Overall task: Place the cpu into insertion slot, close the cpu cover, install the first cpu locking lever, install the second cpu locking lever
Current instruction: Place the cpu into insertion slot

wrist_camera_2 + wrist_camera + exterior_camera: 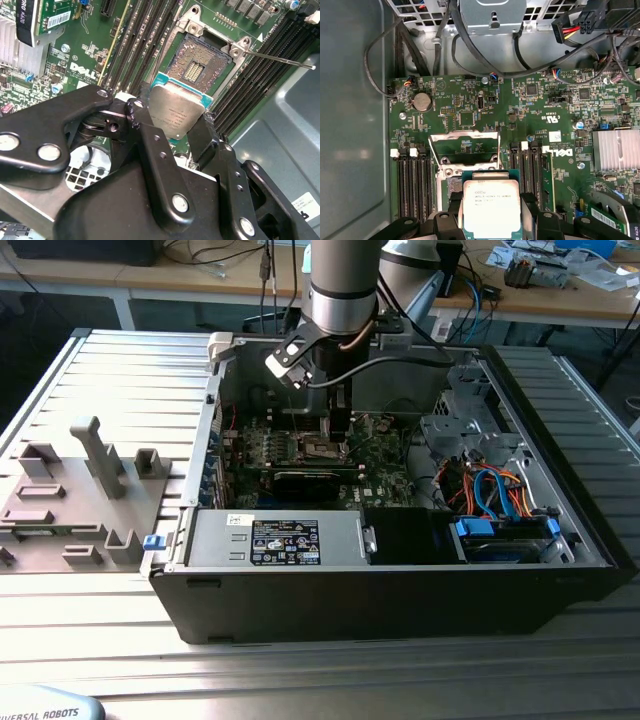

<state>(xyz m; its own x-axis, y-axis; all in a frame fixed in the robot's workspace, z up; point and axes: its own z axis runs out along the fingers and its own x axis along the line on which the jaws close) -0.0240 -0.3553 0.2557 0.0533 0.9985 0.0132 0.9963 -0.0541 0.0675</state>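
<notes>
My gripper (pixel 174 119) is shut on the cpu (pixel 176 111), a square chip with a silvery top, held by two opposite edges between black fingers (pixel 141 116). The chip hangs just above the insertion slot (pixel 200 64), whose dark pin field lies uncovered. In the first wrist view the cpu (pixel 491 207) hides most of the slot, and the cpu cover (pixel 465 136) stands raised on its hinge just beyond it. A thin metal locking lever (pixel 280 59) sticks out beside the slot. In the exterior view my gripper (pixel 340 432) reaches down into the case over the green board.
The open computer case (pixel 307 424) walls the work area. Black memory slots (pixel 412 182) flank the socket on both sides. A finned heatsink (pixel 616 152), cables (pixel 470 60) and a drive cage (pixel 470 410) stand nearby. A grey fixture tray (pixel 80 490) lies at the exterior view's left.
</notes>
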